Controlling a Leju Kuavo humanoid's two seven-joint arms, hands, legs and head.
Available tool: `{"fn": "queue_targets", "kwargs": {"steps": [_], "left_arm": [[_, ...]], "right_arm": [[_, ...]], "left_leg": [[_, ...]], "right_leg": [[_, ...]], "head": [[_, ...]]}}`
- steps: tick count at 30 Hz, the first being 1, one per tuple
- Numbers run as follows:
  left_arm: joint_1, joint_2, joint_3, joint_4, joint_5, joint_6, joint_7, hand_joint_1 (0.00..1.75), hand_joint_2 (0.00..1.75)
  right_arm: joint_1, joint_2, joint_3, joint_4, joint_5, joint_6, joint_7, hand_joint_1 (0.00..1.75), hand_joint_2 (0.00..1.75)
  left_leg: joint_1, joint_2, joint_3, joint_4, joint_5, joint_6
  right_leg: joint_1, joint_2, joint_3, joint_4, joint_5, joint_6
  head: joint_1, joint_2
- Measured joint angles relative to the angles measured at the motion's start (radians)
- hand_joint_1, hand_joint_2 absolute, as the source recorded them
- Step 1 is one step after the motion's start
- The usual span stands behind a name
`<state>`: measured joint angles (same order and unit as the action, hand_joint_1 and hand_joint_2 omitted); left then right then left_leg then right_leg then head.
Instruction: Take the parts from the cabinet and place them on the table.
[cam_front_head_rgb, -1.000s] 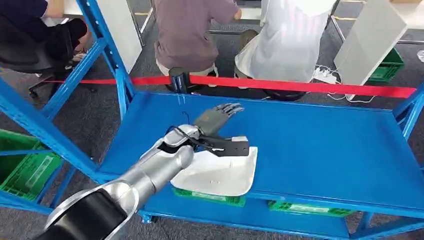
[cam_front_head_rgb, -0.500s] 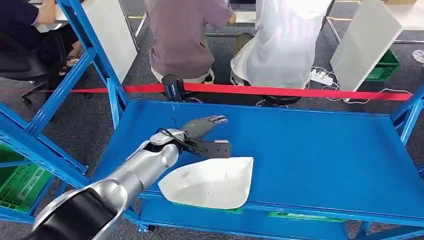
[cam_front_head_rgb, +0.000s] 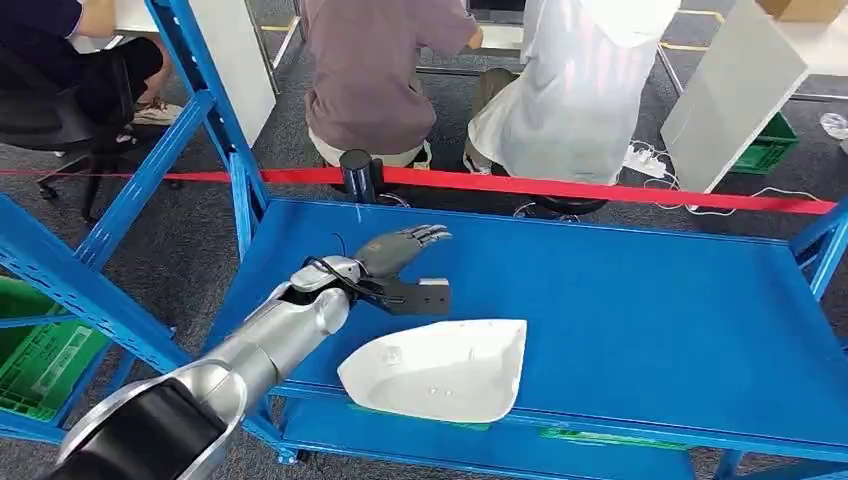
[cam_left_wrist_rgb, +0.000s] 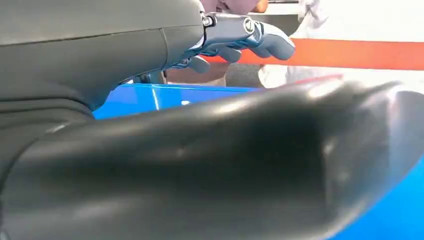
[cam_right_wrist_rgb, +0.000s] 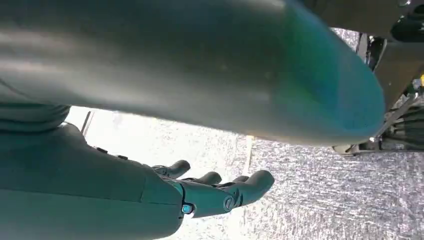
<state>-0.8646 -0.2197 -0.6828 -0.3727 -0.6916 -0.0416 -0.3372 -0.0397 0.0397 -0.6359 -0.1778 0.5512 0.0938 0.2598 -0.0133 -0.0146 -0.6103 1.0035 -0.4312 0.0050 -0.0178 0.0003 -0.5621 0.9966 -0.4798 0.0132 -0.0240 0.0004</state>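
Part (cam_front_head_rgb: 440, 370) on shelf (cam_front_head_rgb: 640, 290), not yet grasped.
Left hand (cam_front_head_rgb: 400, 248) hovers just behind the part, fingers (cam_left_wrist_rgb: 260, 42) straight and slightly apart, holding nothing; right hand (cam_right_wrist_rgb: 220, 192) hangs loosely open. The approach looks in hand: next, lower onto the part's near edge and grip.

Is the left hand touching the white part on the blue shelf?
Apart. In the head view, blue shelf surface shows between the left hand and the white part.

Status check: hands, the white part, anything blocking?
Left hand open above shelf, holding nothing. Right hand open, hanging over floor. White part at shelf's front edge. Nothing in the way.
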Motion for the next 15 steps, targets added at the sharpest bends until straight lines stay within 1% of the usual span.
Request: {"fn": "queue_targets", "kwargs": {"steps": [5, 9, 15], "left_arm": [[0.011, 0.003, -0.003, -0.014, -0.003, -0.035, -0.021, 0.0, 0.0], [0.015, 0.008, -0.011, -0.025, -0.001, -0.052, -0.035, 0.0, 0.0], [0.03, 0.019, -0.022, -0.052, 0.01, -0.055, -0.044, 0.0, 0.0]], "right_arm": [[0.0, 0.0, -0.006, 0.0, -0.001, -0.01, 0.016, 0.0, 0.0], [0.0, 0.0, -0.018, 0.0, -0.008, -0.014, 0.016, 0.0, 0.0], [0.001, 0.0, -0.027, 0.0, -0.014, -0.019, 0.012, 0.0, 0.0]], "left_leg": [[0.0, 0.0, 0.0, 0.0, 0.0, 0.0], [0.0, 0.0, 0.001, 0.0, 0.0, 0.0], [0.0, 0.0, 0.001, 0.0, 0.0, 0.0]], "right_leg": [[0.0, 0.0, 0.0, 0.001, 0.0, 0.0], [0.001, 0.0, -0.001, 0.002, 0.0, 0.0], [0.001, 0.0, -0.001, 0.002, 0.0, 0.0]], "head": [[0.0, 0.0], [0.0, 0.0], [0.0, 0.0]]}}
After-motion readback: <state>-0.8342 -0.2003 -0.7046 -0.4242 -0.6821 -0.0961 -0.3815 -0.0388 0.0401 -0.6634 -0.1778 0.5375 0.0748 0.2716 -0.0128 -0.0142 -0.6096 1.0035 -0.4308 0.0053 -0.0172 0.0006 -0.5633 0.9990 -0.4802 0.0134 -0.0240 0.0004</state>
